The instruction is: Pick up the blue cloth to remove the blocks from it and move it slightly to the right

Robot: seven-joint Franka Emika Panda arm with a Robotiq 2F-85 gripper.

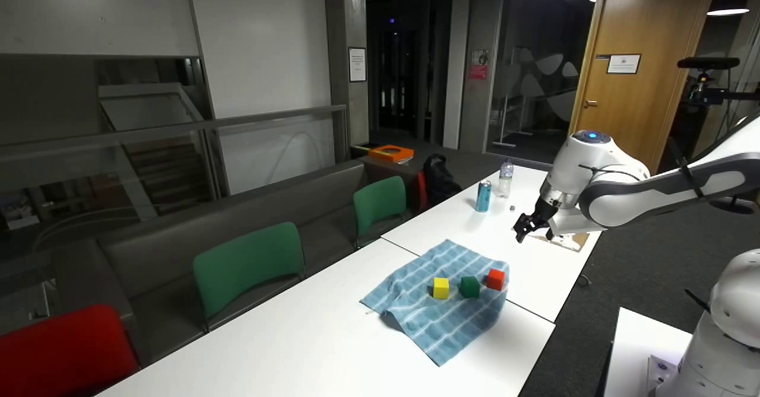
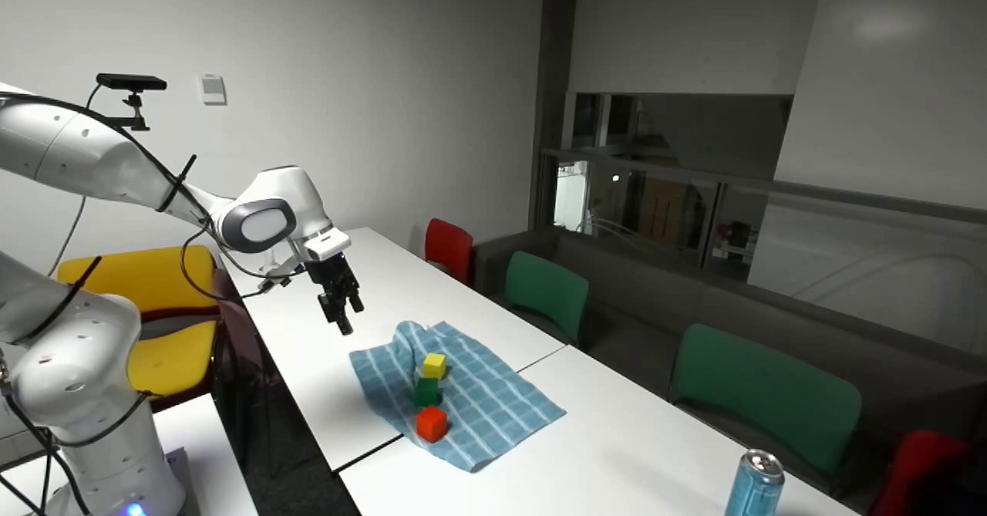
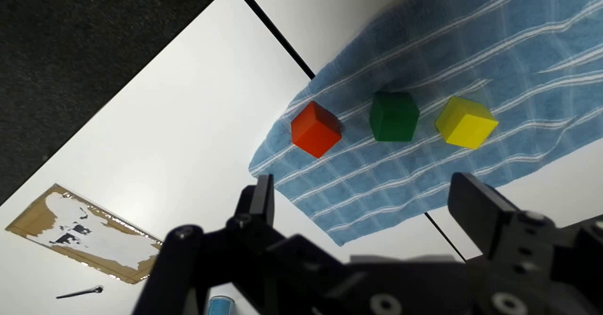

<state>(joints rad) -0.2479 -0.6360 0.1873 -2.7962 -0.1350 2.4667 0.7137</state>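
**Three blocks on the blue cloth, end effector spread wide**

Hanging in the air above the white tabletop, near the cloth in both exterior views, yet apart from it. Set to a broad span in the wrist view, with fingers far from each other and the cloth visible beyond the gap. Gripping neither cloth nor block, and angled down toward the surface.

As for the cloth: laid across the seam between two sections of tabletop, light blue, with white stripes and a faint check. Rumpled rather than flat, with a raised fold along an edge in an exterior view. Bearing, in a spaced row, the yellow block, the green block and the red block, with the last nearest an edge. Farther along the same surface, in an exterior view: a blue can beside a clear bottle, both upright and well apart from the cloth.
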